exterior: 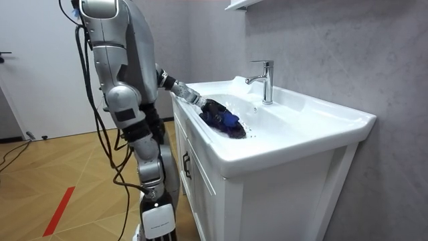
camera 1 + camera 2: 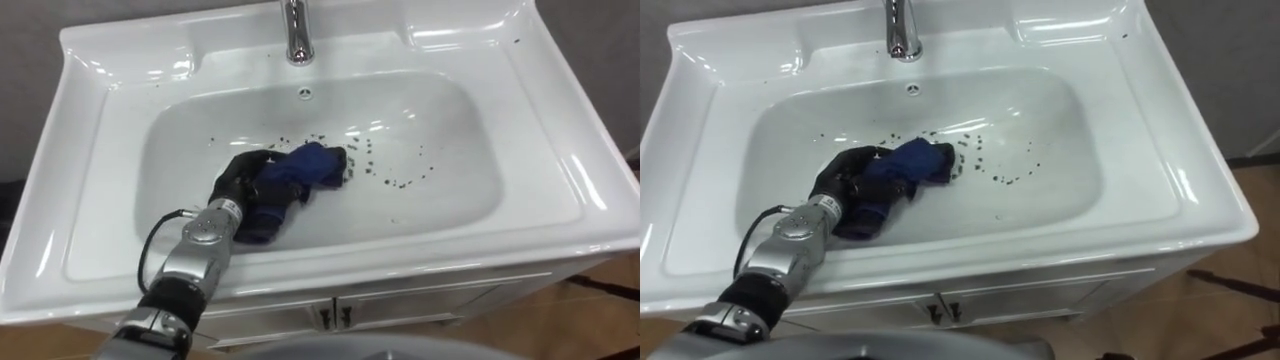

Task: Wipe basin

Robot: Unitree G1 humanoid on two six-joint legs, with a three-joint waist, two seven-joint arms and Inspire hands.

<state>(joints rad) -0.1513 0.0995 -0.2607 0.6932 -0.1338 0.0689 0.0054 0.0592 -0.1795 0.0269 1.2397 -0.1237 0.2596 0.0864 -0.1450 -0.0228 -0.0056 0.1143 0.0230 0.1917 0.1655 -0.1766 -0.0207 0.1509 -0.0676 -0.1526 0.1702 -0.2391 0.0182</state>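
Left eye view: grips a dark blue cloth (image 2: 305, 172) with the left hand (image 2: 238, 182), fingers curled into the bunched fabric, on the floor of the basin (image 2: 110, 175), left of centre. Dark specks (image 2: 400, 180) just right of the cloth, below the faucet (image 2: 296, 35).

Room view: stands close at the cabinet (image 1: 221, 194), reaching over the front rim.

Right eye view: same hold on the cloth.

Seems to be mid-wipe. Next probably calls for sweeping the cloth right across the specks, pressing down steadily.

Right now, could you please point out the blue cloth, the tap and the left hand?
blue cloth (image 2: 312, 168): left eye view, its bunched upper fold.
tap (image 2: 296, 40): left eye view, its chrome body.
left hand (image 2: 238, 180): left eye view, back of the hand.
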